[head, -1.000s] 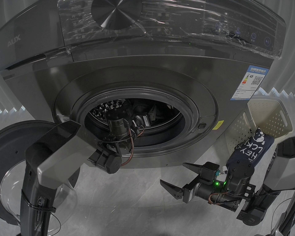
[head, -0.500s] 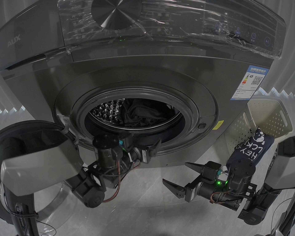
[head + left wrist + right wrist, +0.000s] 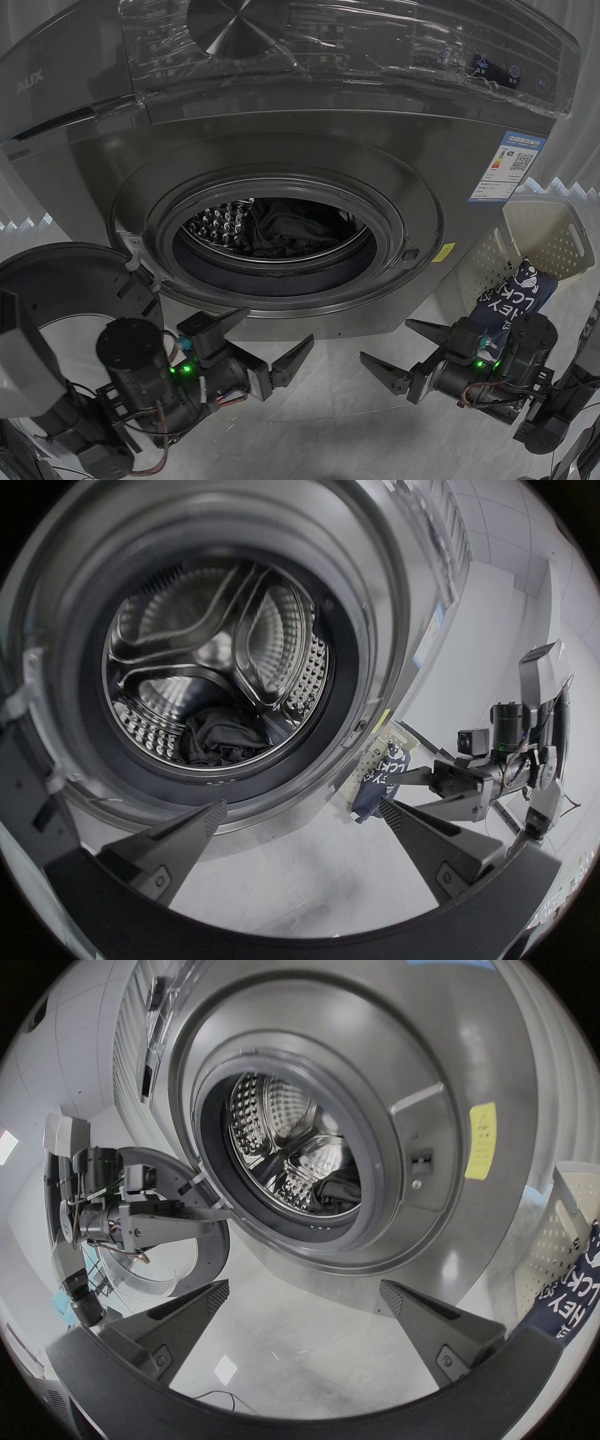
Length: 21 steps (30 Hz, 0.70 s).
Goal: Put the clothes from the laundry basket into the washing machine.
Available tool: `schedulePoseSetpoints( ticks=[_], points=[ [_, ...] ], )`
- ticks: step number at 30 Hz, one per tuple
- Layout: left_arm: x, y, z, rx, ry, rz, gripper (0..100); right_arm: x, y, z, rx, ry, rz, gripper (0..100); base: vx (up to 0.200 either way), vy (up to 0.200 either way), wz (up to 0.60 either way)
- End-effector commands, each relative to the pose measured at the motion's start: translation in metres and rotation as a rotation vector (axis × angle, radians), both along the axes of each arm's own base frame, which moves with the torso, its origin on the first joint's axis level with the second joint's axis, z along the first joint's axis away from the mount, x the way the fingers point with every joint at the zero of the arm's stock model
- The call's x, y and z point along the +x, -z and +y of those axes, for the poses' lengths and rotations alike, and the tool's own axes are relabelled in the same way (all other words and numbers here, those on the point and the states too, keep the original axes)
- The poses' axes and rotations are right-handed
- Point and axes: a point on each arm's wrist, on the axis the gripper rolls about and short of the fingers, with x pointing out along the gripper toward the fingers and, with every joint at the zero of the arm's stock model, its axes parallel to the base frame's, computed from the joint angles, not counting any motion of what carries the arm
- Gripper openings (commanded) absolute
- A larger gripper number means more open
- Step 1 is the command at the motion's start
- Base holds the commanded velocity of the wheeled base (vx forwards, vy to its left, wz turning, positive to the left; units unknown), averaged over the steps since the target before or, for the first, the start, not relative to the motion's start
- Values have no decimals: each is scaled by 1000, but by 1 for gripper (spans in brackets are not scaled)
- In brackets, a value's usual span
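Head view: left gripper [image 3: 278, 325] and right gripper [image 3: 384, 340] hang low before the washing machine [image 3: 375, 156], jaws wide and empty, leaving its mouth free.

Left wrist view: dark clothes [image 3: 219, 739] lie in the drum.

Right wrist view: a navy printed garment [image 3: 572, 1300] drapes over the laundry basket [image 3: 550, 1241] beside the machine, probably the next pick.

Grey tiled floor [image 3: 340, 415]; pale pleated curtain [image 3: 9, 194], perhaps, behind.
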Motion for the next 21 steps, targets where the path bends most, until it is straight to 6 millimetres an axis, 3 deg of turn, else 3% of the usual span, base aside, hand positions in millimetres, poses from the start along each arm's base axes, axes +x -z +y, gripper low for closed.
schedulePoseSetpoints(
  ticks=[1, 4, 6, 13, 21],
  points=[
    [-31, -25, 28, -53, -23, -58, 100, -15, -26, -19, 59, 49, -74, 100, 0, 0, 0],
    [-41, -31, 39, -62, -32, -78, 100, -17, -32, -27, 83, 112, -86, 100, -67, 0, 0],
    [-49, -37, 47, -66, -38, -108, 100, -24, -27, -35, 67, 132, -56, 100, -200, 0, 0],
    [-70, -44, 77, -33, -97, -140, 100, -26, -13, -76, 12, 296, 8, 100, -29, 0, 0],
    [-100, -52, 112, -31, -154, -147, 100, -46, -40, -90, 85, 336, -99, 100, -125, 0, 0]
  ],
)
